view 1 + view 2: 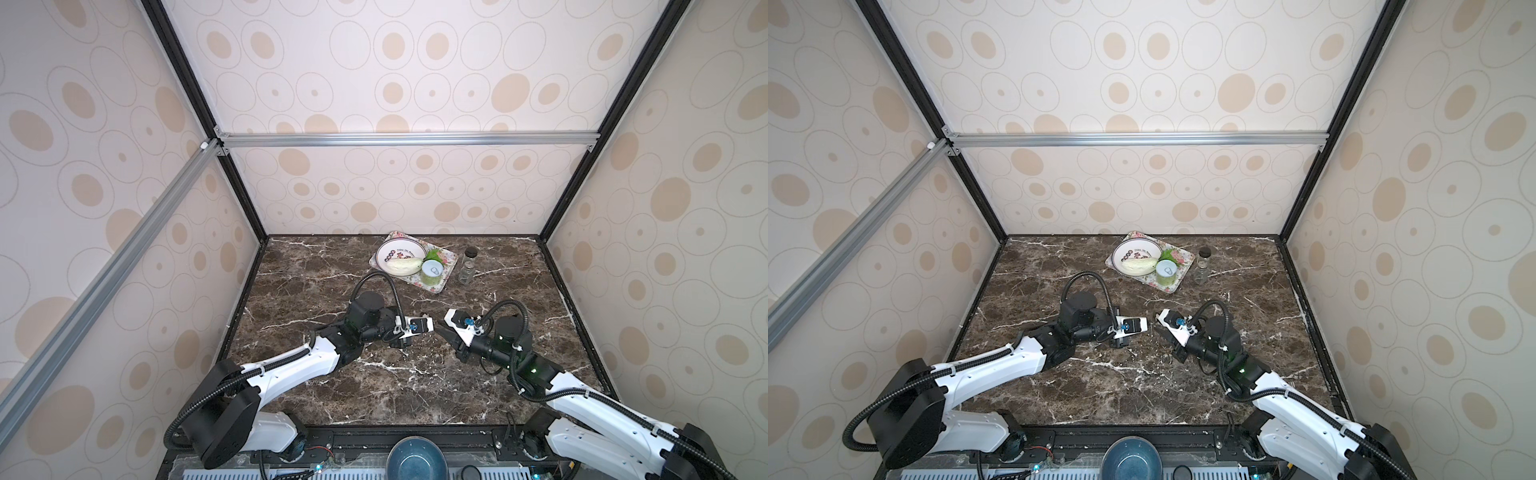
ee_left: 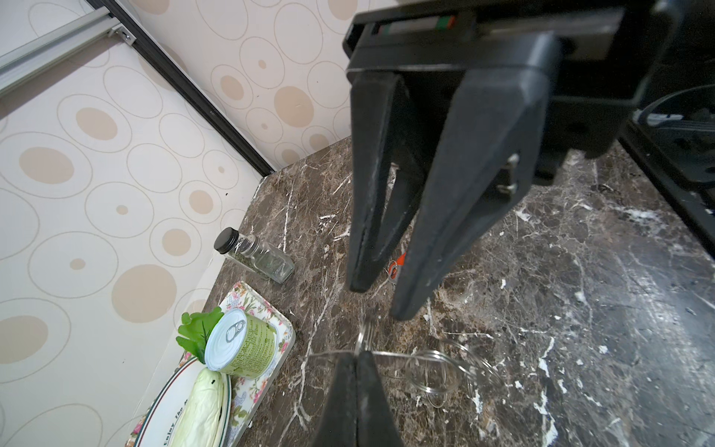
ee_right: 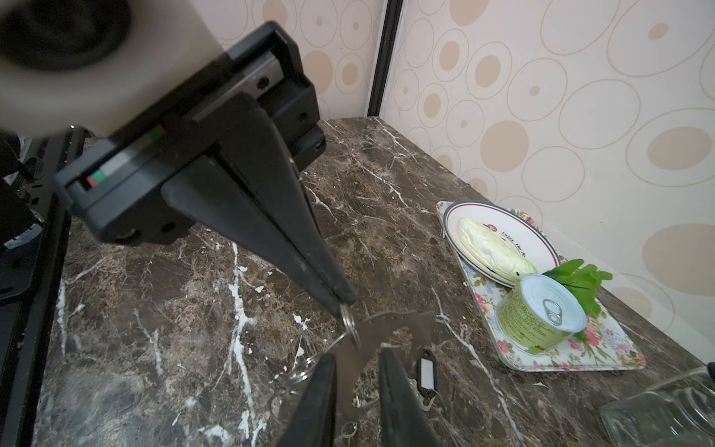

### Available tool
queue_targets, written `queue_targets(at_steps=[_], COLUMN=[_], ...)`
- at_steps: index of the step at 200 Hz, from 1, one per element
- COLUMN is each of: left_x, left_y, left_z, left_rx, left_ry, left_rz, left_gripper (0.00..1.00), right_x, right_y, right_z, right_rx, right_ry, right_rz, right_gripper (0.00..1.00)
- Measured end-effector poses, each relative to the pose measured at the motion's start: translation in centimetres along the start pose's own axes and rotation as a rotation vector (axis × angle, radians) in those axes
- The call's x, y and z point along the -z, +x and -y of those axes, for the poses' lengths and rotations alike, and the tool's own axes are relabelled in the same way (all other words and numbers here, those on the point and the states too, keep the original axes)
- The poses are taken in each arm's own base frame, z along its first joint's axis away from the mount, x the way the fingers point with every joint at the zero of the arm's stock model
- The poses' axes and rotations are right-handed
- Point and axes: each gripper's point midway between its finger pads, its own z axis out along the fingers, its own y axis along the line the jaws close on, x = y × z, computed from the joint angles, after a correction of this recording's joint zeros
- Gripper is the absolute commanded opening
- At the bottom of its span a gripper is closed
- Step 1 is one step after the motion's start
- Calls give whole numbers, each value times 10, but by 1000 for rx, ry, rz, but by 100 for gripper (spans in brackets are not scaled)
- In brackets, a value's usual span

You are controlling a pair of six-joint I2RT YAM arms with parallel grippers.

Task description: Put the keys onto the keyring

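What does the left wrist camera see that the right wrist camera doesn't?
Only the left wrist view: the spice bottle's black cap and a red key tag. Only the right wrist view: the flat grey keyring face-on and the black key tag with a white label. Both: green can, cabbage, plate, flowered tray, left gripper shut on a wire ring.

Tray [image 1: 446, 272], jar [image 1: 468, 266] crowd back; marble [image 1: 395, 386] near front open.
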Motion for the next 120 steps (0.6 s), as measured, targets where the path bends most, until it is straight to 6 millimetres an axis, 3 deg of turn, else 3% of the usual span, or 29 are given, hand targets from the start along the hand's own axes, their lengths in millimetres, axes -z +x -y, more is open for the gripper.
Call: queue_targets(at_steps=[52,120], left_x=[0,2], left_y=[-1,-5], left_z=[1,1], left_rx=[-5,-12], left_ry=[4,2], left_rz=[2,12], left_gripper=[0,0], right_x=[-8,-11], right_y=[11,9], right_z=[-7,-7], right_rx=[-18,-30], right_ry=[-46,-57], right_rz=[-30,-21], right_gripper=[19,0])
